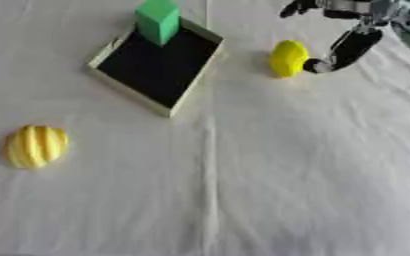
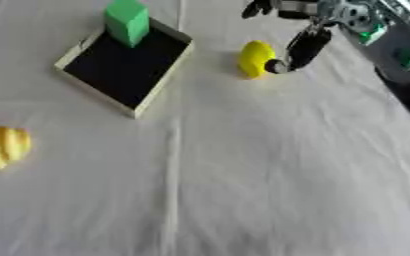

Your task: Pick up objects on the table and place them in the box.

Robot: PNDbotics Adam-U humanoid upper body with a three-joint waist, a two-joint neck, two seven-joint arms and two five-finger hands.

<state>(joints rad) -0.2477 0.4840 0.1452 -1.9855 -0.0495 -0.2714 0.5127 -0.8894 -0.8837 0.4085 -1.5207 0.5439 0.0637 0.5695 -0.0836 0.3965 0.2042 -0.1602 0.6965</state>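
Right hand (image 1: 353, 45) entering from about one o'clock, black fingers (image 1: 318, 65) angled down toward seven o'clock, one tip touching the right flank of the smooth yellow object (image 1: 288, 58). Other fingers spread up near twelve o'clock, away from the object; nothing curled round it, so released rather than grasping. Left hand nowhere in either view.

Smooth yellow object lying on the desk (image 1: 287, 175) at about one o'clock from the middle of the scene, round like a ball, with no clear long axis. Just right of the box (image 1: 130, 89), apart from it, with a strip of white cloth between them.

Box at about eleven o'clock, a shallow rectangular tray with pale rim and black floor, turned askew so that its long axis runs from one o'clock down to seven. Green block (image 1: 159, 20) standing upright at the far end of the box, on the black floor near the far rim.

Ribbed yellow object (image 1: 35, 146) well apart from all this, at about nine o'clock near the left edge, rounded, its ridges running roughly twelve to six.

Desk covered by a white cloth, a raised crease running down the middle from twelve to six. Nothing lying between the smooth yellow object and the box. Dark machinery with green spots (image 2: 392, 45) at the two o'clock edge of the right eye view.
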